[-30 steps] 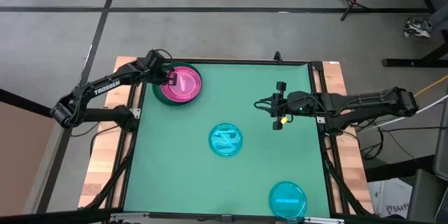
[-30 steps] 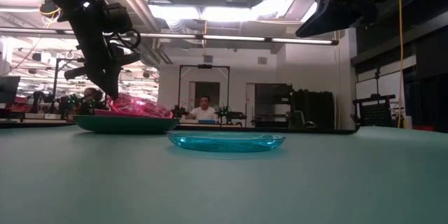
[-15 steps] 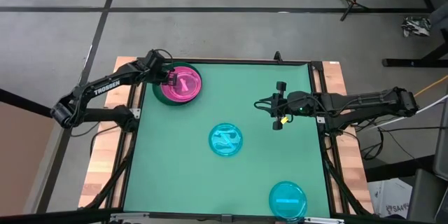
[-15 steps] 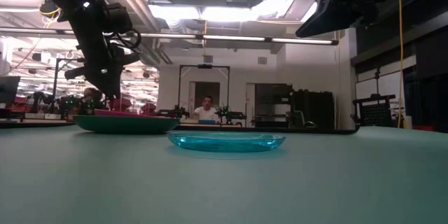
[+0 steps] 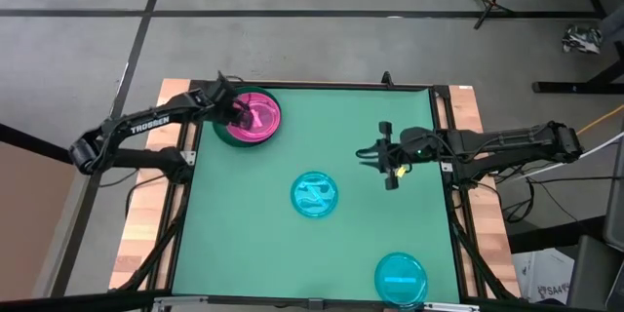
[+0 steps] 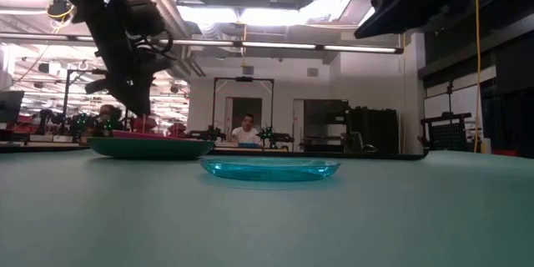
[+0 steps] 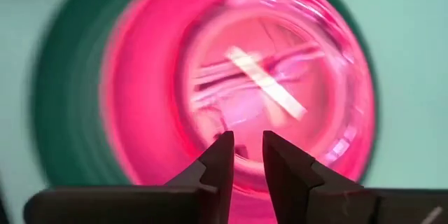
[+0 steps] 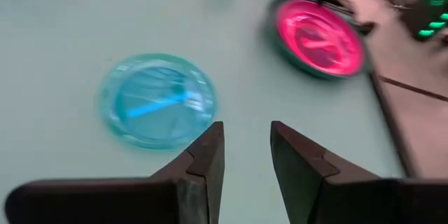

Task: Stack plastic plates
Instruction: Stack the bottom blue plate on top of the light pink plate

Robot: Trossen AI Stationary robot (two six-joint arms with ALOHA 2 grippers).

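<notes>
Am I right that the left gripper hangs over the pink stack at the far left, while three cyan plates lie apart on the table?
Not quite: only two cyan plates lie apart, one mid-table and one at the near edge, as the high view shows. The left gripper does hang over the pink stack at the far left.

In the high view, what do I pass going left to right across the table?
Left gripper above the edge of the pink-on-green plate stack → middle cyan plate → right gripper, empty → near-edge cyan plate.
</notes>
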